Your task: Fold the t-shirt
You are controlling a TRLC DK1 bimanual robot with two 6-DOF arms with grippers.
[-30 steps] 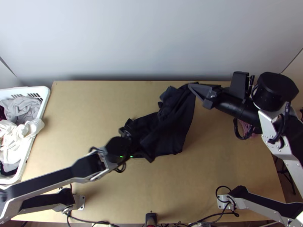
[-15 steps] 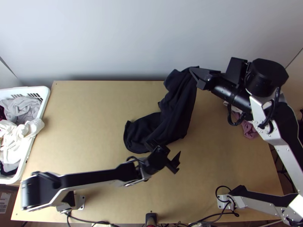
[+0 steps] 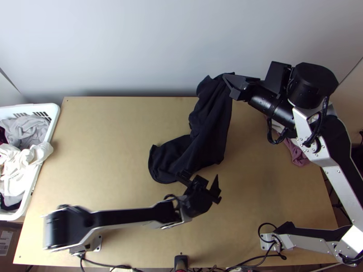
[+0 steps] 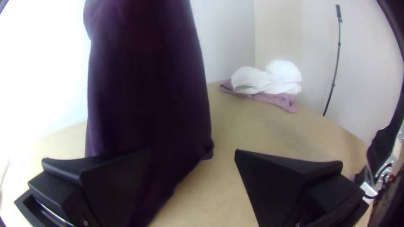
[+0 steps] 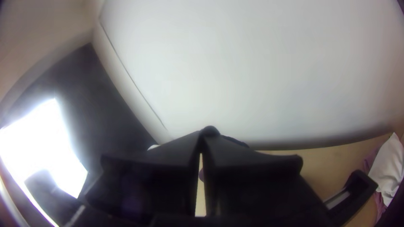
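Note:
The black t-shirt (image 3: 211, 122) hangs bunched from its upper end, its lower part lying crumpled on the table. My right gripper (image 3: 227, 80) is shut on that raised end, high over the table's far edge. In the right wrist view, the right gripper (image 5: 205, 136) has its tips together with a dark bit of cloth (image 5: 211, 130) at them. Close to the cloth's near edge, my left gripper (image 3: 200, 180) stands open. The left wrist view has the left gripper (image 4: 193, 155) with fingers wide apart, the hanging t-shirt (image 4: 147, 84) beyond and partly behind one finger.
A white basket (image 3: 51, 131) of clothes stands at the left edge. White cloth (image 4: 269, 79) and pink cloth (image 4: 277, 100) lie at the table's far right, partly under the right arm in the top view. Bare wood (image 3: 104, 145) lies left of the t-shirt.
My right gripper has moved a little toward the wall, drawing the t-shirt's upper end with it. The left gripper has moved right and toward the near edge, away from the cloth's lower left part.

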